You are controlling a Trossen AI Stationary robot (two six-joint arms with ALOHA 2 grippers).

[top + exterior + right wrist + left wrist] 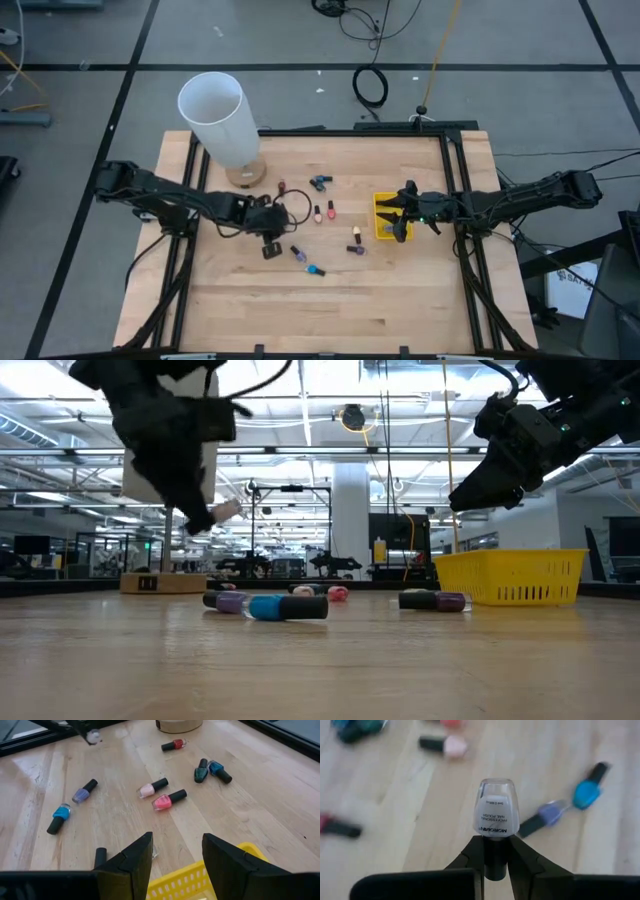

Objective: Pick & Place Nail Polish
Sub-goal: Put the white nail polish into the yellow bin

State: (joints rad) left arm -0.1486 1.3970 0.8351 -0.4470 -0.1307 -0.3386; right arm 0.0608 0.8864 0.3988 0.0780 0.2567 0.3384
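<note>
Nearest camera: blue bottle point(280, 607) lying on the table point(330, 300), dark cap pointing right, a purple bottle point(228, 601) just behind it; both below and to the right of the left tool.
Left tool point(496, 857): clenched on the dark cap of a clear bottle point(495, 810), held well off the table, glass end pointing away from the fingers.
Right tool point(177, 855): fingers apart, nothing between them, hovering over the left rim of the yellow basket point(386, 216).
Loose bottles ahead of the right tool: red bottle point(169, 800) and pink bottle point(152, 788) side by side, two teal bottles point(210, 770) beyond them, another red one point(174, 744) farther off near the white cylinder point(220, 118).
Basket contents: cannot tell from these views.
Progress: early to middle, by my reading. One bottle is in the air; most of the visible ones lie scattered on the table between the tools.
Remaining: carry the clear bottle over to the basket, presumably, then clear the rest one at a time.
</note>
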